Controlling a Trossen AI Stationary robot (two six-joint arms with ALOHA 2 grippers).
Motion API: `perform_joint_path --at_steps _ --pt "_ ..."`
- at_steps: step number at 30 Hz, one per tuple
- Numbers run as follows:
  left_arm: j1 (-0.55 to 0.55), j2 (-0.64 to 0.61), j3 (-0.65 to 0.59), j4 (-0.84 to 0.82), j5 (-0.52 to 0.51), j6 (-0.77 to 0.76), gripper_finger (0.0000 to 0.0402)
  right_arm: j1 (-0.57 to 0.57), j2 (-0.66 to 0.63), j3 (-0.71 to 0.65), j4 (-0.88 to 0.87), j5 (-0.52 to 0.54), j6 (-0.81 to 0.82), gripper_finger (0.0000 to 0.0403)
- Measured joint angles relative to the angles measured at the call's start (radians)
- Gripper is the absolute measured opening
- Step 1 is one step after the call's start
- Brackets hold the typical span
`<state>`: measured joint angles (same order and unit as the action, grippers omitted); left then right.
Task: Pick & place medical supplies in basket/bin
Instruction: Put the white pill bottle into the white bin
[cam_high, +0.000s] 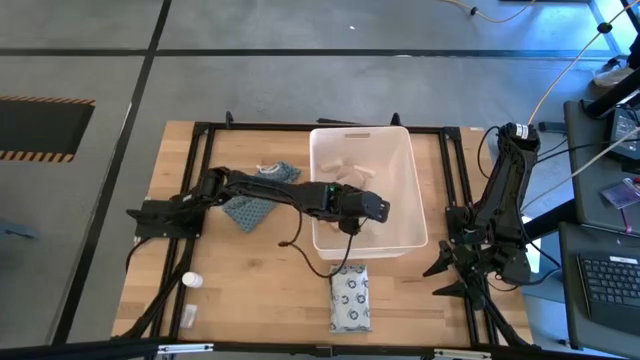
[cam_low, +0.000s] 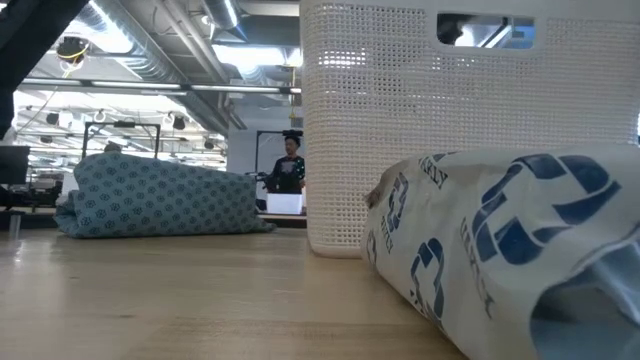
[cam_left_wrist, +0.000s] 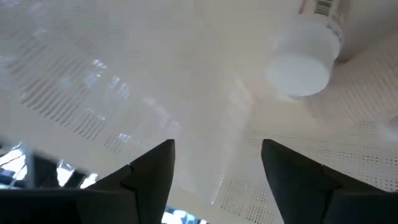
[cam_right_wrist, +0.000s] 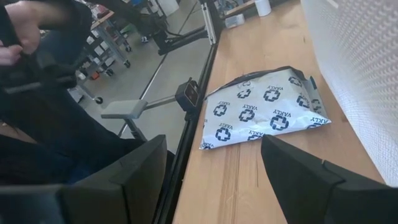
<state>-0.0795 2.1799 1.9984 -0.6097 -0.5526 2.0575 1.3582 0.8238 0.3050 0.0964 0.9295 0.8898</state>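
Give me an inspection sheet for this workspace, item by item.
Surface: wooden table, black frame.
Job's things: white bin holds a white bottle; patterned pack in front of it; small white bottle near the left corner.
Clutter: blue-grey patterned cloth beside the bin.
Grippers: left gripper open over the bin, empty; right gripper open, parked at the table's right.
Cables: black cable under the left arm.
Surroundings: person behind; keyboard at right.

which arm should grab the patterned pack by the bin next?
Probably right. Its open, empty tool rests nearer the pack, looking at it. The left tool is over the bin.
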Motion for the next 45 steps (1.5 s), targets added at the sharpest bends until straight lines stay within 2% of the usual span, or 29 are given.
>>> perform_joint_path --at_steps 4,10,13,16,19,23,25,27,30,32,35,40,45 --pt "-0.002 -0.065 0.000 -0.002 0.050 -0.100 0.0235 0.000 0.000 0.000 0.004 0.000 0.000 0.0264" --pt "0.004 -0.227 0.000 -0.020 0.079 -0.543 0.0235 0.000 0.000 0.000 0.004 0.000 0.000 0.0264" --pt "0.012 -0.318 0.000 -0.041 0.048 -0.856 0.0235 0.000 0.000 0.000 0.004 0.000 0.000 0.0264" --pt "0.022 -0.416 0.000 -0.083 0.033 -1.309 0.0235 0.000 0.000 0.000 0.005 0.000 0.000 0.0264" --pt "0.041 -0.515 0.001 -0.223 0.110 -1.650 0.0235 0.000 0.000 0.000 0.006 0.000 0.000 0.0264" --pt "0.059 -0.602 0.001 -0.478 0.267 -1.937 0.0235 0.000 0.000 0.000 0.006 0.000 0.000 0.0264" --pt "0.046 -0.622 0.001 -0.592 0.289 -2.063 0.0235 0.000 0.000 0.000 0.007 0.000 -0.001 0.0264" --pt "0.016 -0.629 0.001 -0.712 0.264 -2.183 0.0235 0.000 0.000 0.000 0.006 0.000 -0.002 0.0264" --pt "-0.034 -0.627 -0.004 -0.892 0.229 -2.317 0.0235 0.000 0.000 0.000 0.004 0.000 -0.004 0.0264" --pt "-0.080 -0.629 -0.047 -0.931 0.194 -2.394 0.0235 0.000 0.000 0.000 0.004 0.000 -0.007 0.0264" --pt "-0.158 -0.637 -0.154 -0.923 0.159 -2.414 0.0235 0.000 0.000 0.000 0.003 0.000 -0.008 0.0264" --pt "-0.282 -0.680 -0.361 -0.844 0.167 -2.452 0.0235 0.000 0.000 0.000 -0.004 0.000 -0.008 0.0264" --pt "-0.374 -0.703 -0.532 -0.831 0.146 -2.584 0.0235 0.000 0.000 0.000 -0.005 0.000 -0.033 0.0264"
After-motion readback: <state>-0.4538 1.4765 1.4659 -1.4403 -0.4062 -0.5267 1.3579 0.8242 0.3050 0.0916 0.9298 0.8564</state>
